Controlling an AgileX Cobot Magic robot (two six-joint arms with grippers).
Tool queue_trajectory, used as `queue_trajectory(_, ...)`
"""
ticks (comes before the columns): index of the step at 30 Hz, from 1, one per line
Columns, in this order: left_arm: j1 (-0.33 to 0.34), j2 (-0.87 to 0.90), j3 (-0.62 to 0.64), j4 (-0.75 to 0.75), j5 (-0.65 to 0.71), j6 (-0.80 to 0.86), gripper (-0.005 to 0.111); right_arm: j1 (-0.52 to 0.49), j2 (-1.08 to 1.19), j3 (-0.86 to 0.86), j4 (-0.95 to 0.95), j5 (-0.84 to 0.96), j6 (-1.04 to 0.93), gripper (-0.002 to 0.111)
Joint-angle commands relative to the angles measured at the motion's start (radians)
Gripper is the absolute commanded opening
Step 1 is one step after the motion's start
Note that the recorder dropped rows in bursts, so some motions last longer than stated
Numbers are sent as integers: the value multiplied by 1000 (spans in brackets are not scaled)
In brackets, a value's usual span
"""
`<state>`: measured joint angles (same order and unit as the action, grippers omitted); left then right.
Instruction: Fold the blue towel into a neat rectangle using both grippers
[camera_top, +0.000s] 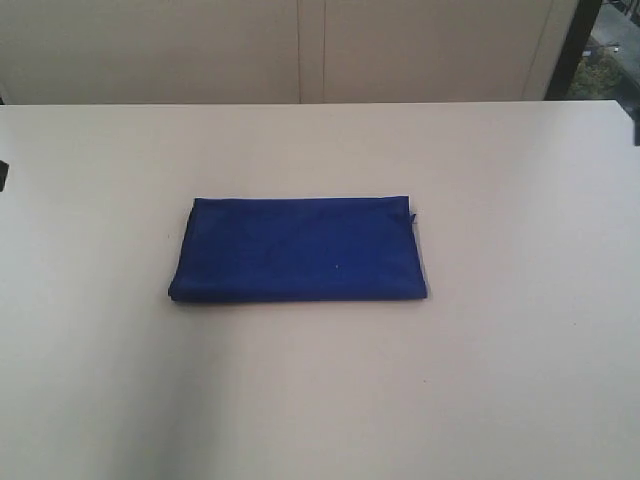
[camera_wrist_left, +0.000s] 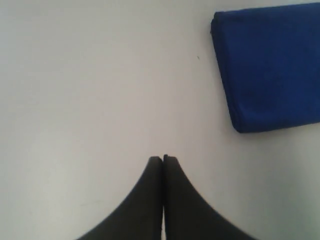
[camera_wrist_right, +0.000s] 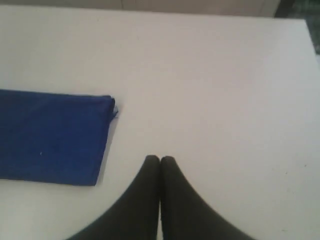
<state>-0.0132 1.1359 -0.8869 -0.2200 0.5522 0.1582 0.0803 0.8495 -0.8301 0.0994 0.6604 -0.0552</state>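
Blue towel (camera_top: 298, 250) folded flat on table (camera_top: 520, 380), both claws pinched empty.

Towel (camera_top: 298, 250) on table (camera_top: 500, 380) centre, left gripper (camera_wrist_left: 163, 158) and right gripper (camera_wrist_right: 160, 158) apart from it

The exterior camera looked down on the plain white table (camera_top: 520, 400) from its 6 o'clock side, facing the beige panelled wall (camera_top: 300, 50) at 12 o'clock, at moderate range. The wrist cameras looked down at closer range past the black left gripper (camera_wrist_left: 163, 159) and black right gripper (camera_wrist_right: 160, 159). They sat beyond the 9 and 3 o'clock ends of the folded royal-blue microfibre towel (camera_top: 298, 250), which all views shared.
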Motion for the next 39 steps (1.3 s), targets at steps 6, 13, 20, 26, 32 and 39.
queue_trajectory(6, 2, -309, 267, -19, -250, 1, 0, -11, -440, 281, -6, -234, -18, 0)
queue_trajectory(13, 2, -319, 284, -12, -208, 1, 0, -11, -480, 330, -6, -169, -18, 0)
queue_trajectory(20, 2, -319, 284, -13, -210, 1, 0, -11, -480, 330, -4, -169, -18, 0)
queue_trajectory(26, 2, -319, 284, -13, -210, 1, 0, -11, -491, 333, -2, -168, -18, 0)
queue_trajectory(32, 2, -319, 284, -13, -224, 1, 0, -11, -640, 333, -2, -170, -18, 0)
queue_trajectory(39, 2, -319, 284, -13, -224, 1, 0, -11, -763, 431, -4, -229, -18, 0)
